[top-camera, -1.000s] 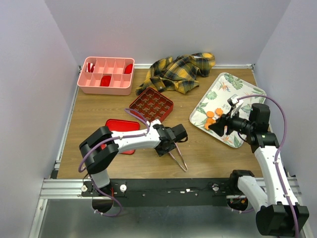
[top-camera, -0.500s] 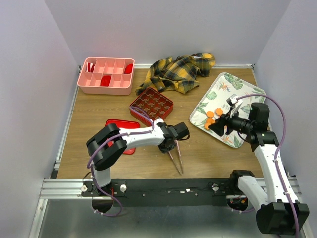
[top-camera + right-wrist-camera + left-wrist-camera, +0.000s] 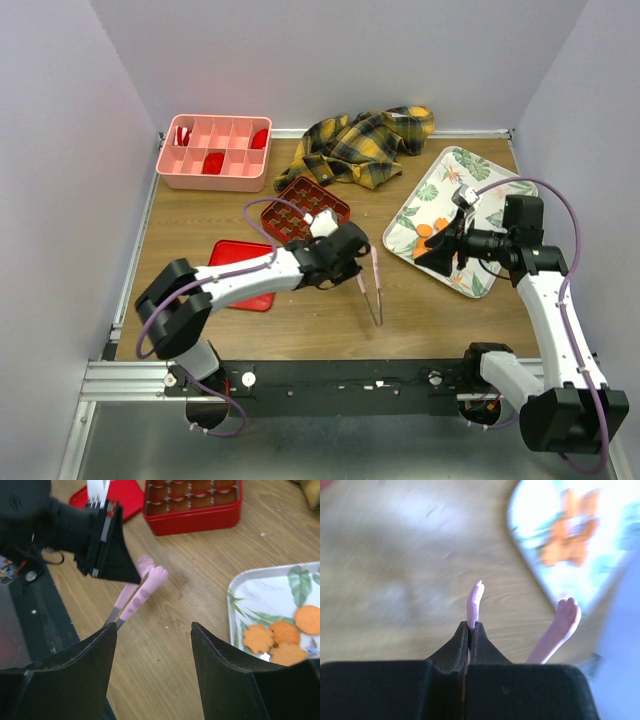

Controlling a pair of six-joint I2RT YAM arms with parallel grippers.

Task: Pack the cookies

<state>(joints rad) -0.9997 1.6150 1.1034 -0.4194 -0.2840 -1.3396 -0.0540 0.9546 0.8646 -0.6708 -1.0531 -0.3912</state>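
Several orange cookies (image 3: 280, 636) lie at the near-left end of the leaf-print tray (image 3: 265, 592); they also show in the top view (image 3: 425, 230) and blurred in the left wrist view (image 3: 575, 535). The red gridded box (image 3: 307, 208) stands at mid-table, its right edge in the right wrist view (image 3: 192, 502). My left gripper (image 3: 358, 262) is shut on one arm of the pink tongs (image 3: 475, 600); the other arm (image 3: 560, 625) stands free. The tongs (image 3: 376, 290) point near-right. My right gripper (image 3: 154, 626) is open and empty, over the tray's near-left edge (image 3: 437, 257).
A flat red lid (image 3: 240, 268) lies under my left arm. A pink compartment organiser (image 3: 213, 150) with red pieces stands at the back left. A yellow plaid cloth (image 3: 365, 140) is bunched at the back. The tray (image 3: 470, 185) lies at the right.
My left arm has swung up and right with the tongs, which now sit higher and nearer the tray. My right gripper has shifted slightly over the tray's edge, still open.
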